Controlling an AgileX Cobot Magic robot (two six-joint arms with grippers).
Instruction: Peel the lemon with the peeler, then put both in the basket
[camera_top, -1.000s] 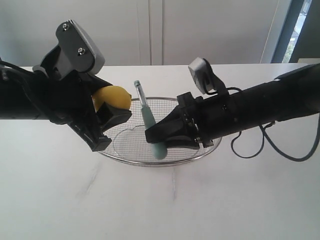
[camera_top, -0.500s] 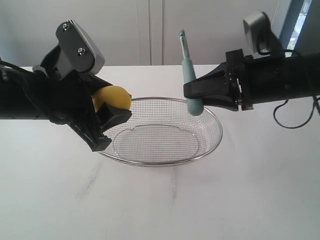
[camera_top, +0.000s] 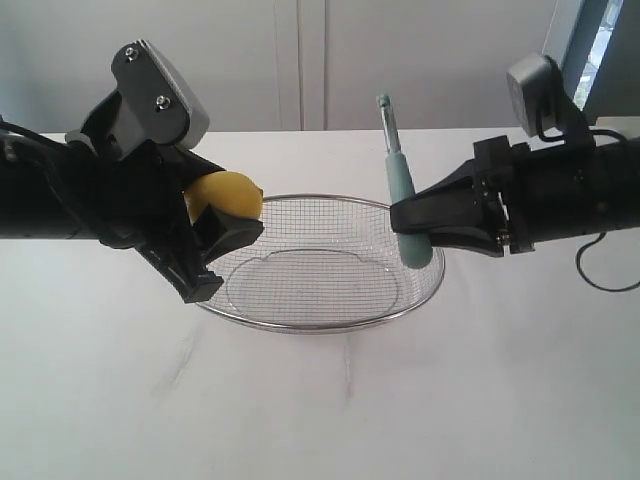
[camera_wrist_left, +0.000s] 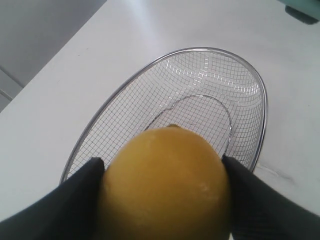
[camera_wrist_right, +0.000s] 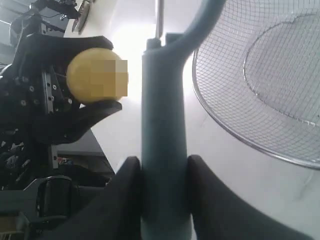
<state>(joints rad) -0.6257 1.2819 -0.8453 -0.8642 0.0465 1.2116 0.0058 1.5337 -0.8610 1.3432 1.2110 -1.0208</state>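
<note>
Peeling looks to be the step in hand. The left hand (camera_top: 216, 238) grips the lemon (camera_top: 230, 192) over the basket's (camera_top: 320, 328) left rim, and the right hand (camera_top: 402, 224) clamps the upright peeler (camera_top: 399, 178) over the right rim, apart from the fruit. Next, the blade likely needs bringing across to the rind.
</note>
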